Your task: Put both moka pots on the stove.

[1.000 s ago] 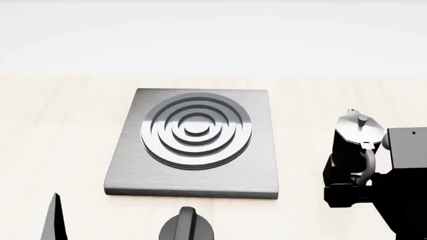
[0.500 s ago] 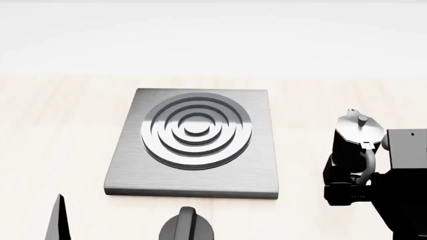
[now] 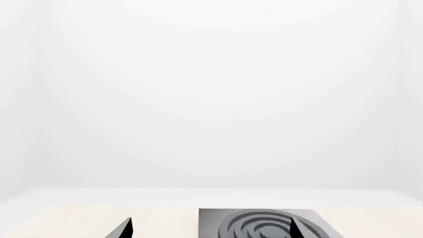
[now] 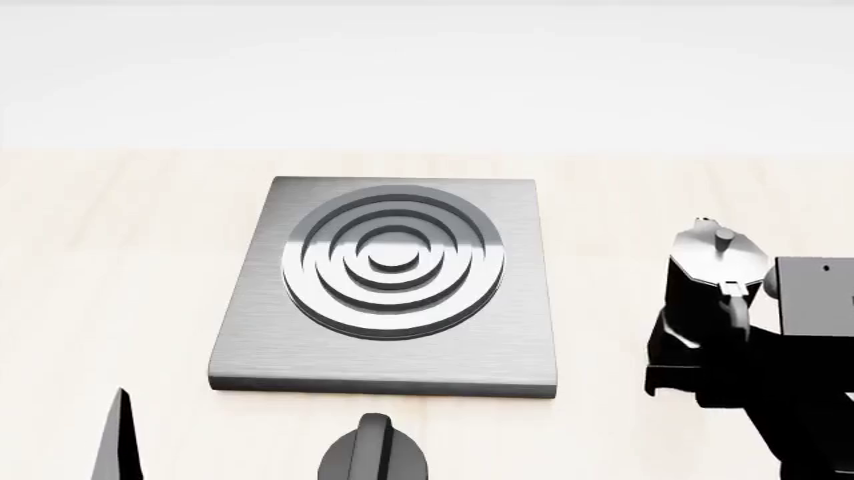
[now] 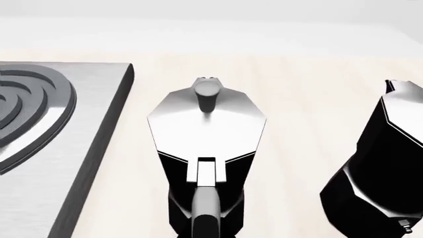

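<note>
While the black knob (image 4: pixel 375 450) sits at the bench's (image 4: pixel 134 260) near edge, the right gripper (image 4: pixel 694 375) reaches the nearer moka pot (image 5: pixel 206 148) from its handle side; whether its fingers grip, I cannot tell. A second moka pot (image 5: pixel 387 163) stands beside it. Both are off the stove (image 4: pixel 387 285). The left fingers (image 3: pixel 126 229) are spread wide.

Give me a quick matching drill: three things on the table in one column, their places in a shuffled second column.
Column one:
1. stove
2. round black knob
3. nearer moka pot

Column two:
A. right of the stove, on the wooden table, by the right arm
B. middle of the table, nothing on its burner
C. just in front of the stove's near edge

Pairs: 1-B, 2-C, 3-A
</note>
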{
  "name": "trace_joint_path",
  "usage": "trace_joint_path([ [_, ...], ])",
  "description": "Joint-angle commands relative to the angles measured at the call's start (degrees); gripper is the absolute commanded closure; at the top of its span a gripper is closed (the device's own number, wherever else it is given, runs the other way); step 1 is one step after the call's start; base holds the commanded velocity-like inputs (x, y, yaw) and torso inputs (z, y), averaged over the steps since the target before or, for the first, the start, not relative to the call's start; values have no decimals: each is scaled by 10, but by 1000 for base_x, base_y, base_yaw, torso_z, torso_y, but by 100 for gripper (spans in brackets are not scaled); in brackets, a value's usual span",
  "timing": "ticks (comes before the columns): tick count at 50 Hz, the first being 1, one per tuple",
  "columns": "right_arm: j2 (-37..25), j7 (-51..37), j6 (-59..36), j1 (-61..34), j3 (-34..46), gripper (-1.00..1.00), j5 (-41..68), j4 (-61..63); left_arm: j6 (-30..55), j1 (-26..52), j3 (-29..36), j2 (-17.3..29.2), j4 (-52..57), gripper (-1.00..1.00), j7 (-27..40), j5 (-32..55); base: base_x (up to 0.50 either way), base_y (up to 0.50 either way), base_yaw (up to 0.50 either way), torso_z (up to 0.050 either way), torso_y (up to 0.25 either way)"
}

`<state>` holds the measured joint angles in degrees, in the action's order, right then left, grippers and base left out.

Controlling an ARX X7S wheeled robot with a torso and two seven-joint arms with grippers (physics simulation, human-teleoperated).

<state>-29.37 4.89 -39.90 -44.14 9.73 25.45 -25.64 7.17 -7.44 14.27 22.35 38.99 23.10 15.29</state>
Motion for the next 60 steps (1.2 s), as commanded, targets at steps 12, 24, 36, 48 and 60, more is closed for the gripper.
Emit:
trace_joint_path([
  [12,-15,-38,-47,-6,-12,100,8,155,-1,1,4,3,-1,-100,3,0,0,0,0,0,1],
  [24,-15,-55,-109,-39,8,100,22,265,-1,2,6,5,-3,-100,3,2,0,0,0,0,2],
  [36,5,-51,-103,-63,30,100,20,278,1,1,2,8,3,-100,6,11,0,0,0,0,1],
  [48,41,-43,-83,-98,65,100,9,266,-2,0,2,11,2,-100,7,11,0,0,0,0,1],
  [60,100,-25,5,-124,91,100,-16,171,-7,2,1,13,-4,-100,6,14,0,0,0,0,1],
])
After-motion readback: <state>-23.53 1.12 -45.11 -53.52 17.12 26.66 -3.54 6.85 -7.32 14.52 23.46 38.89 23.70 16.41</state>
